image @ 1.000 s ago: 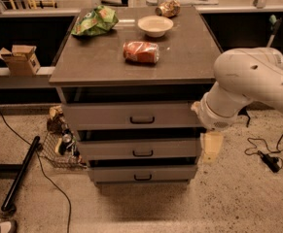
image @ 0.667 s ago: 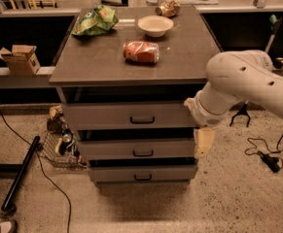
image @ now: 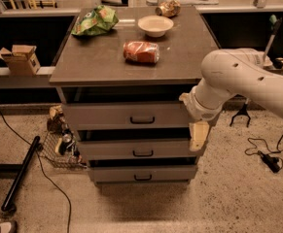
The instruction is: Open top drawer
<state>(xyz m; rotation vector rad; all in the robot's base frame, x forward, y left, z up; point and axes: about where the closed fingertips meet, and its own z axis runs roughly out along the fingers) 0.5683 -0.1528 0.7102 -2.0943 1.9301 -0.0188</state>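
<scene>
Leftward creeps the pincer [image: 199, 136], now against the cabinet's [image: 63, 95] right edge, just below the top drawer [image: 107, 115]; it is wide open; it likely swings in towards the central handle [image: 142, 120]; drawer looks unopened directly under the worktop [image: 180, 62].

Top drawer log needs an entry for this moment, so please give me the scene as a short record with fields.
top drawer: not visibly pulled out
drawer handle: centre of the front, nothing touching it
gripper: at the cabinet's right edge, level with the middle drawer, well right of the handle
arm: reaches in from the right
cabinet top: holds a green bag, a bowl and a red can
bottom drawer: untouched
</scene>
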